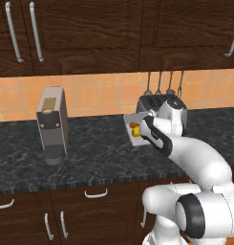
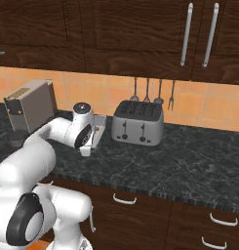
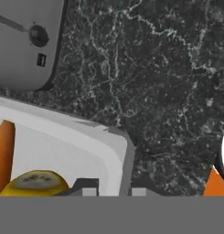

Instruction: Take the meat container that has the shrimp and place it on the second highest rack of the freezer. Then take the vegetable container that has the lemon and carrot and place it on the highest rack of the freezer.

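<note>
The white vegetable container [image 3: 63, 141] lies on the dark counter beside the toaster. In it are the orange carrot [image 3: 3, 153] and the yellow lemon [image 3: 35, 183]. My gripper [image 3: 114, 185] stands at the tray's near corner, one fingertip inside the rim and one outside, shut on its wall. From the left base view the tray [image 1: 129, 119] shows the carrot and lemon [image 1: 135, 128] just ahead of my wrist. In the right base view my hand covers most of the tray [image 2: 98, 125]. The freezer, its racks and the meat container with the shrimp are out of view.
A silver toaster [image 2: 138, 122] stands right beside the tray, against the tiled wall. A grey coffee machine [image 1: 52, 124] stands further left on the counter. Utensils [image 2: 152, 95] hang above the toaster. Dark cabinets run above and below the counter.
</note>
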Tool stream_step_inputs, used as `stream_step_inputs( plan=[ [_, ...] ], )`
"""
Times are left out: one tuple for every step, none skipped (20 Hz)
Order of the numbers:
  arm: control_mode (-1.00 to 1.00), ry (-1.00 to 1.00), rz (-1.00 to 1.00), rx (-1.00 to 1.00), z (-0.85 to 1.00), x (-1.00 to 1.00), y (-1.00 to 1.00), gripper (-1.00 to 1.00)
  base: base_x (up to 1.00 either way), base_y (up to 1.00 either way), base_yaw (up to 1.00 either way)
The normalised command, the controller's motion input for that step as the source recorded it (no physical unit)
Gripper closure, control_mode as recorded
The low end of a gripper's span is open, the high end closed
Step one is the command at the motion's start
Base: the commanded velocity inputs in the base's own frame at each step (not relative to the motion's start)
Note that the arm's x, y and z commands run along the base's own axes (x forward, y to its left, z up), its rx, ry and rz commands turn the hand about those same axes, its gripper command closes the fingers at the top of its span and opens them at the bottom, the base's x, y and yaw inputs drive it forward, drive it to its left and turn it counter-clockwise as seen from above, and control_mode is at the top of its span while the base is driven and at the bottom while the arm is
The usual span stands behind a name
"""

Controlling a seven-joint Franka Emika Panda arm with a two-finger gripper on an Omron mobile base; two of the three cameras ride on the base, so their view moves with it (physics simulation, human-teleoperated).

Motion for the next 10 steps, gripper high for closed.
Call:
stream_step_inputs(
  plan=[
    [-1.0,0.0,-0.15,0.0,1.0,-0.83,-0.14,1.0,0.0,0.0,0.0],
    [-1.0,0.0,-0.17,0.0,0.83,-0.94,-0.04,1.0,0.0,0.0,0.0],
    [-1.0,0.0,-0.18,0.0,0.87,-0.96,0.0,1.0,0.0,0.0,0.0],
    [-1.0,0.0,-0.19,0.0,1.0,-1.0,0.0,1.0,0.0,0.0,0.0],
    [-1.0,0.0,-0.17,0.0,1.0,-1.0,0.0,1.0,0.0,0.0,0.0],
    [-1.0,0.0,-0.1,0.0,0.96,-1.0,0.0,1.0,0.0,0.0,0.0],
    [-1.0,0.0,-0.07,0.0,0.81,-1.0,0.0,1.0,0.0,0.0,0.0],
    [-1.0,-0.01,-0.04,0.0,0.61,-1.0,0.0,1.0,0.0,0.0,0.0],
    [-1.0,-0.07,-0.03,0.0,0.44,-1.0,0.0,1.0,0.0,0.0,0.0],
    [-1.0,-0.13,0.0,0.0,0.24,-1.0,0.0,1.0,0.0,0.0,0.0]
  ],
)
